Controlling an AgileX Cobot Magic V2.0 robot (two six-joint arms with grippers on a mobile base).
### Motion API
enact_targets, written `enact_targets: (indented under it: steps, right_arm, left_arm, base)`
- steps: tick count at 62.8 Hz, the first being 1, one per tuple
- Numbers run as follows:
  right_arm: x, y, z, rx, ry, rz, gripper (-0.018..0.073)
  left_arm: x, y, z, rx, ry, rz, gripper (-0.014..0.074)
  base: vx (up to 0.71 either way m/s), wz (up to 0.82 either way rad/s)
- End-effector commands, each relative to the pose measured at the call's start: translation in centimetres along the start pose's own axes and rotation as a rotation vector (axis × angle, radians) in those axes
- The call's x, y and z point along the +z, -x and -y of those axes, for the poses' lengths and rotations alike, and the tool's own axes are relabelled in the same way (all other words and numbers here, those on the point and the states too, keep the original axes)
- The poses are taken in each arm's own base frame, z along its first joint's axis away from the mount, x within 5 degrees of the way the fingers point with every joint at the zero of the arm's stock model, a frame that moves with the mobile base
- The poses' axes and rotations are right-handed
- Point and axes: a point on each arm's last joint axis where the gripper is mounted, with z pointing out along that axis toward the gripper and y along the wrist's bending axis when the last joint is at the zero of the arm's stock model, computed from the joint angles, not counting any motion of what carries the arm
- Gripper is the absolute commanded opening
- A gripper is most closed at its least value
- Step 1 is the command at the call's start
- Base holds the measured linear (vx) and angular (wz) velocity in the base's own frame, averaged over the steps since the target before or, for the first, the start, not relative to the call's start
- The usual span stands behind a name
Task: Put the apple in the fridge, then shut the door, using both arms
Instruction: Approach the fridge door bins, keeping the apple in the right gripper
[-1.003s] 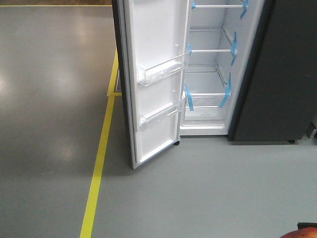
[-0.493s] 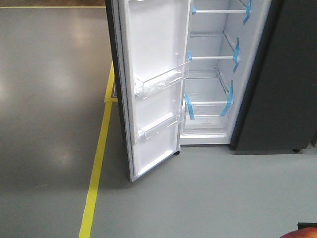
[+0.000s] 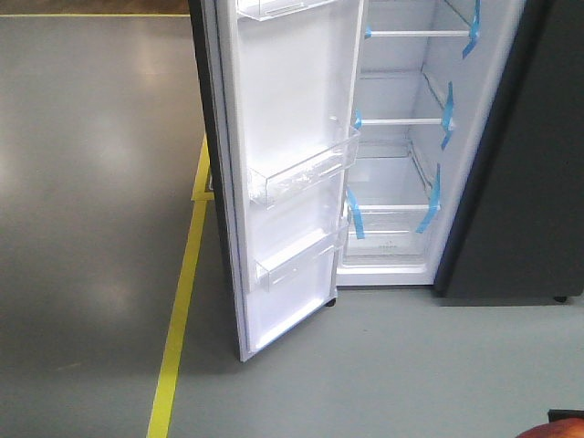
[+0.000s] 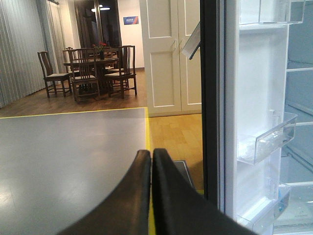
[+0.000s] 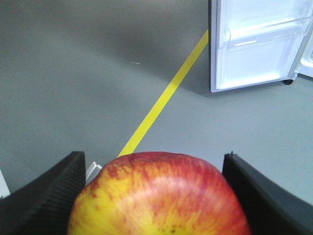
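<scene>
The fridge (image 3: 394, 91) stands ahead with its white interior, glass shelves and blue tape strips showing. Its door (image 3: 292, 100) is swung wide open on the left, white inner face and clear bins toward me. The left wrist view shows the door (image 4: 254, 93) close on the right. My left gripper (image 4: 151, 152) is shut with nothing in it, held left of the door's dark edge. My right gripper (image 5: 154, 157) is shut on the apple (image 5: 159, 196), red over yellow, which fills the gap between the black fingers (image 5: 58, 186). A sliver of the apple (image 3: 553, 431) shows at the front view's bottom right.
A yellow floor line (image 3: 178, 319) runs along the left of the door. A dark grey panel (image 3: 529, 137) stands right of the open compartment. Far off in the left wrist view are a dining table with chairs (image 4: 93, 68) and white panelled doors (image 4: 168, 54).
The fridge and door have grown larger and slid lower in the front view, so I have come closer. The apple stays held in the right gripper.
</scene>
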Motion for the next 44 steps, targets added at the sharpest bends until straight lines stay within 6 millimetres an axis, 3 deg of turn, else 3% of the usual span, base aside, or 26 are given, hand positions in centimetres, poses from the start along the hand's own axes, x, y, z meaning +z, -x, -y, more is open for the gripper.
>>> enact_targets:
  steps: [1,44]
  right_arm:
    - [-0.49,1.24,-0.20,0.001,0.009,0.085,0.0348]
    - [-0.50,1.25,-0.20,0.001,0.009,0.086,0.0348]
  left_arm:
    - [0.20,-0.22,0.01,-0.012,0.000,0.026,-0.0006]
    - [0.20,-0.22,0.01,-0.012,0.000,0.026,-0.0006]
  base:
    - [0.16,0.01]
    - [0.14,0.00]
